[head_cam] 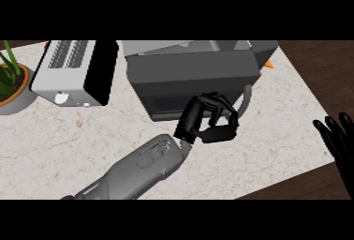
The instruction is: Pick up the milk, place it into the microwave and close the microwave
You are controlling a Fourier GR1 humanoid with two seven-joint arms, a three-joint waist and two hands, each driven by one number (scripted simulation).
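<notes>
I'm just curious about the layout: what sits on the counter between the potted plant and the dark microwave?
In the head view, a white toaster stands between the potted plant and the microwave; otherwise only bare counter.

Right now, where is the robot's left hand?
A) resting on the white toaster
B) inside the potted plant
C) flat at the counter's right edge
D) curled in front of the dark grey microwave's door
D: the black left hand is curled against the front of the dark grey microwave, beside its door handle.

You see a pale marbled counter (62, 140), dark wood floor (325, 70) beyond its right edge, a potted plant (10, 79) at far left, a toaster (72, 70) beside it.
</notes>
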